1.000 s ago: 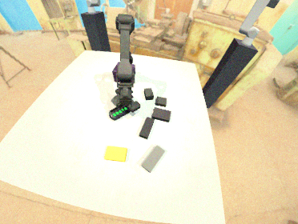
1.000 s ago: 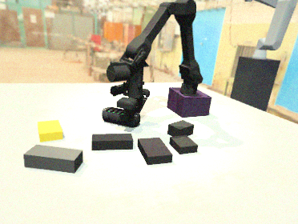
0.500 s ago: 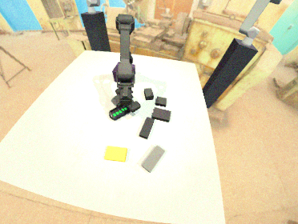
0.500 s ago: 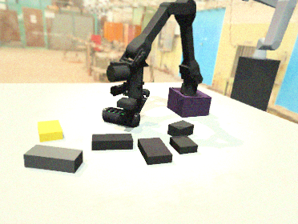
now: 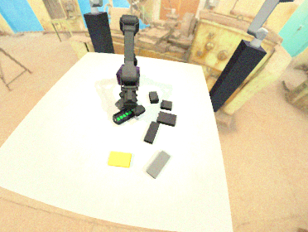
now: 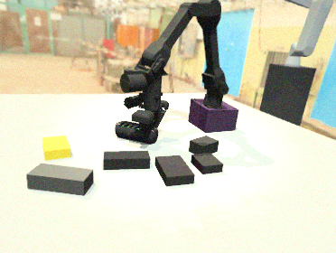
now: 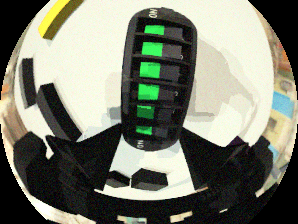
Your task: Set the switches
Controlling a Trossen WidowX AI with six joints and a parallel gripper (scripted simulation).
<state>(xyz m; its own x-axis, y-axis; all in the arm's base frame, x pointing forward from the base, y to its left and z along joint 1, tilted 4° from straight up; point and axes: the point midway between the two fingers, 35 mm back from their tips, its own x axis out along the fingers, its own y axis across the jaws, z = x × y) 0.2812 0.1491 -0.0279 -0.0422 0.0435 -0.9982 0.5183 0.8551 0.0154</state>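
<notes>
- The gripper (image 5: 130, 108) (image 6: 151, 124) (image 7: 150, 128) is pinching the controller unit (image 5: 125, 118) (image 6: 135, 131) (image 7: 159, 80) near 1 end, with 1 finger against each long side.
- The unit is at the left of the parts group in the top view, its switch face upward. Whether its base touches the bench cannot be told.
- All 6 switches show green toward the side marked ON and dark toward the other; 4 greens look bright, and the 2 nearest the gripper look duller or narrower. Which ends are pressed cannot be told, and the label is out of sight.
- To the unit's right in the top view, 2 small black blocks lie apart: 1 farther (image 5: 153, 97) (image 6: 203, 145), 1 nearer (image 5: 166, 104) (image 6: 207, 163).
- Just nearer lies a wide black block (image 5: 166, 118) (image 6: 174, 170), with a long black block (image 5: 151, 132) (image 6: 126, 160) beside it, nearer and left.
- Nearer still are a yellow block (image 5: 120, 159) (image 6: 56, 147) (image 7: 57, 20) on the left and a grey block (image 5: 158, 164) (image 6: 60, 178) on the right.
- On the far side of the white bench (image 5: 83, 166) (image 6: 181, 217), the arm rises from a purple base (image 5: 122, 76) (image 6: 200, 119).
</notes>
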